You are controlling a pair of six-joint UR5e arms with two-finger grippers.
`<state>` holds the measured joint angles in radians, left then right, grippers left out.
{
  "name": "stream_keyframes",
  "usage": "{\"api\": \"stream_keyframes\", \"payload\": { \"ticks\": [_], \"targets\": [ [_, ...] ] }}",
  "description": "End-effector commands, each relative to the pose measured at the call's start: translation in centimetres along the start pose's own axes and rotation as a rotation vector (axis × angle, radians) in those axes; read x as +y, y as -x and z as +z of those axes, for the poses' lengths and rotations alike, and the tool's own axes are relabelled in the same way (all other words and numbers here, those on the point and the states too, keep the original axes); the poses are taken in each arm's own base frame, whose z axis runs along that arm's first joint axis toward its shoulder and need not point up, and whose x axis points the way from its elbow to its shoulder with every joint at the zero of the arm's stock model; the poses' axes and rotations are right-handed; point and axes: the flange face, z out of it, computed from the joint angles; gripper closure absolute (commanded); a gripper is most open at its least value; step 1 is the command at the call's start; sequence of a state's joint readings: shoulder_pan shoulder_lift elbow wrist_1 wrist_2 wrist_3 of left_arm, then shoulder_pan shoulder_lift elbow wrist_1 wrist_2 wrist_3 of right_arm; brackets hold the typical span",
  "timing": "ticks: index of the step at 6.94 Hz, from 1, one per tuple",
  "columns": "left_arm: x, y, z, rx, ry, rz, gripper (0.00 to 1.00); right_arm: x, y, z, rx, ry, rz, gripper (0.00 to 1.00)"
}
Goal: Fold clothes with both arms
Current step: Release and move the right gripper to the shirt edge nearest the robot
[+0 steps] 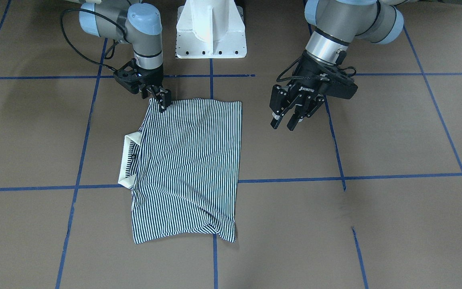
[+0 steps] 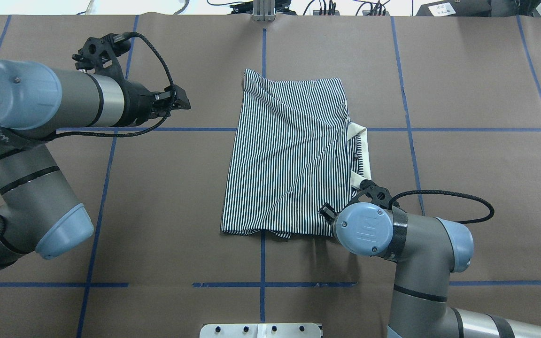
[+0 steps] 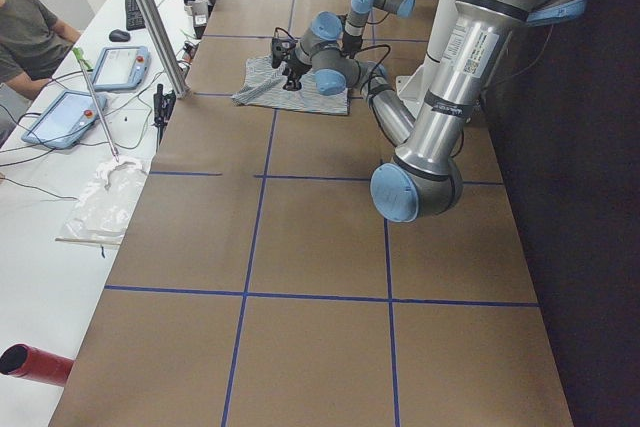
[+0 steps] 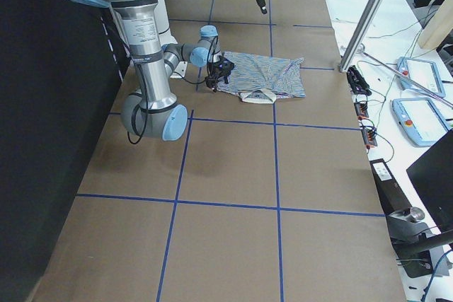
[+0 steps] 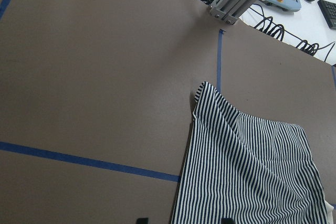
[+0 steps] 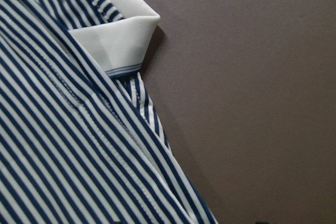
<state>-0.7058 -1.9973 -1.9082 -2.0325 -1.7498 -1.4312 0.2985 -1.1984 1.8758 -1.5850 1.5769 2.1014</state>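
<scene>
The folded navy-and-white striped polo shirt [image 1: 191, 160] is lying mid-table on the brown, blue-taped tabletop [image 1: 395, 140], its collar facing right. The black right gripper [image 1: 162, 102] is touching the shirt's near right corner, and its jaws are wide open, though I cannot tell whether they are moving. The black left gripper [image 1: 283, 125] is hovering to the left, jaws apart.

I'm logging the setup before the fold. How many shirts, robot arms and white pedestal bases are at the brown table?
Striped polo shirt: 1
Robot arms: 2 (left arm, right arm)
White pedestal base: 1
Total: 4
</scene>
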Motion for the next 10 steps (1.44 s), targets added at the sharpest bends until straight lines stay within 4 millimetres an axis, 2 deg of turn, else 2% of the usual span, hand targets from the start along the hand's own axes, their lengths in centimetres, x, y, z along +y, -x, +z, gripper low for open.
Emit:
{"api": "stream_keyframes", "payload": {
  "ticks": [1,2,3,7,9,10],
  "targets": [
    [-0.1,-0.1,-0.1,0.002,-0.001,0.000,0.45,0.2,-0.2,0.2,0.005,-0.002,0.002,0.64],
    [0.0,-0.1,-0.1,0.003,0.000,0.001,0.45,0.2,-0.2,0.3,0.006,-0.003,0.002,0.91],
    [-0.1,-0.1,-0.1,0.003,-0.001,-0.001,0.45,0.4,-0.1,0.1,0.005,0.004,-0.006,1.00],
    [0.0,-0.3,-0.4,0.011,-0.001,-0.007,0.45,0.4,0.1,-0.8,-0.007,0.017,-0.005,1.00],
    [0.2,0.0,0.3,-0.004,0.004,-0.016,0.44,0.2,0.2,-1.8,-0.022,0.025,-0.004,1.00],
    [1.6,0.1,1.0,-0.057,0.031,-0.042,0.44,0.0,0.0,-2.3,-0.027,0.028,-0.005,1.00]
  ]
}}
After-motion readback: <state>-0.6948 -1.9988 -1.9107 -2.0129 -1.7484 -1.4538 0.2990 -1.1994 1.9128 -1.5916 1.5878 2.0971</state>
